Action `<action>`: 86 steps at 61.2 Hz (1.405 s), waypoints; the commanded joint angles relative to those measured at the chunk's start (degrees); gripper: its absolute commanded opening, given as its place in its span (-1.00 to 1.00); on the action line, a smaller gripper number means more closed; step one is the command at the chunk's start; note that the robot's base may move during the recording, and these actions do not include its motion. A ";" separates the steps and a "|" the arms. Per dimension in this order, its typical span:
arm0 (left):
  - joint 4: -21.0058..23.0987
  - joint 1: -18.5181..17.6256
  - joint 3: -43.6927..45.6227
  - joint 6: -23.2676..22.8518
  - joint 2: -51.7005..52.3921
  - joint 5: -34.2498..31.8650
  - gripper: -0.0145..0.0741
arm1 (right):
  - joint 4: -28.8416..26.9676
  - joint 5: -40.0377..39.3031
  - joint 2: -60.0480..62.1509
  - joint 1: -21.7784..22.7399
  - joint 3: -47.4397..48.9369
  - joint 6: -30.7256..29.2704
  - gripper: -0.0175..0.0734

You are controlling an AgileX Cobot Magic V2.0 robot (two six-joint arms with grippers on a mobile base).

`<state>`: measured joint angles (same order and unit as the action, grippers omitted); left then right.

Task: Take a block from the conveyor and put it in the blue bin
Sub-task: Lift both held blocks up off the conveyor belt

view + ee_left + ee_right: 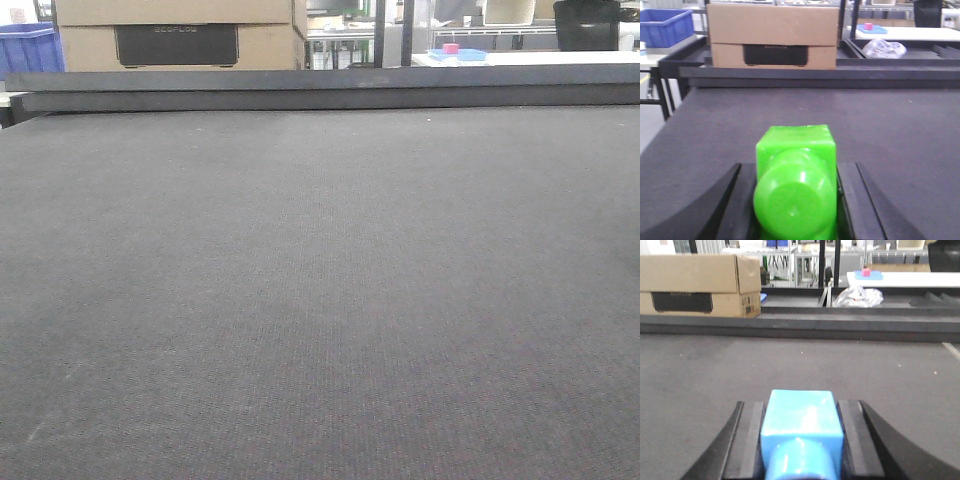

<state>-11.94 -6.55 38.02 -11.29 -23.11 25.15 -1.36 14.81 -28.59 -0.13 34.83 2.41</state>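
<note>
Grippers show only in the two wrist views. The left gripper (797,169) is clamped on a green block (795,147), which sits between its dark jaws; the right gripper (800,407) grips a blue block (801,415) in the same way. The left wrist view shows the blue bin (665,27) far ahead of that gripper and to its left. The front view gives mostly the grey conveyor (320,300).
</note>
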 commanded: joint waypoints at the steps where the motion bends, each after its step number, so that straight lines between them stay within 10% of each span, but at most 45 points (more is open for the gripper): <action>1: 0.10 1.66 -0.77 0.11 2.34 -0.98 -0.92 | 0.63 -1.17 2.66 0.00 -1.35 -0.44 -0.97; 86: 1.73 5.91 -1.54 0.11 5.04 -3.67 -0.92 | 0.63 -1.50 9.44 0.00 -1.61 -0.44 -0.97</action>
<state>-10.36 -0.69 36.66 -11.29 -18.46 22.84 -1.26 14.80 -19.32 -0.13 33.14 2.31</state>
